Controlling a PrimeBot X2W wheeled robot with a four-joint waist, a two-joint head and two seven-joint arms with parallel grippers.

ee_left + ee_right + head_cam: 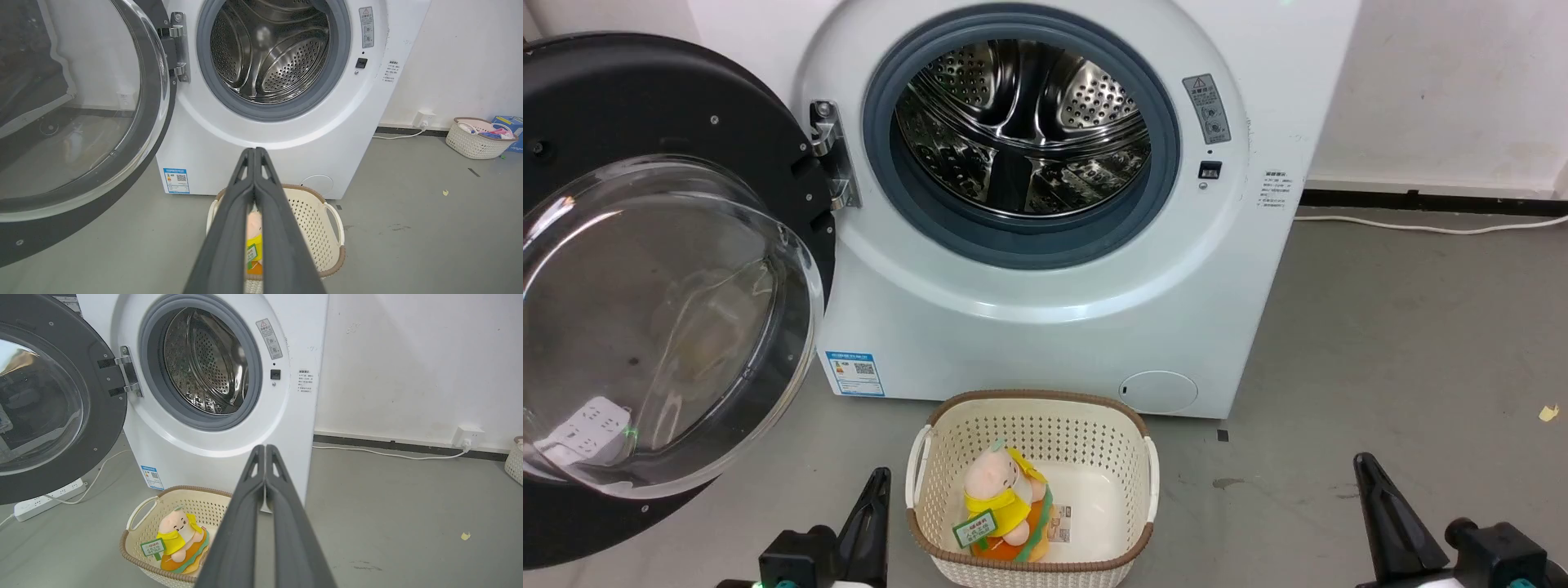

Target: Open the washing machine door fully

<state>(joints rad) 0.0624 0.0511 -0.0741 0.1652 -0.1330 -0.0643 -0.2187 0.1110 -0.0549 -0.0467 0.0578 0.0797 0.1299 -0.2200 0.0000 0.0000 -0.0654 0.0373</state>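
- Jaws on both the left gripper and right gripper were pressed together, empty.
- Washing machine door, a glossy black disc with bulging clear glass, hung swung open beyond and left of both.
- Perforated cream basket sat between them.

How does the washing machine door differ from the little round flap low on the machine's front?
The door is large and glossy black, with a bulging clear window at its centre; the flap is small, plain white and opaque. The door hangs swung open to the left on its metal hinge, baring the drum; the flap sits shut, flush in the machine's front near its lower right corner. Both are round.
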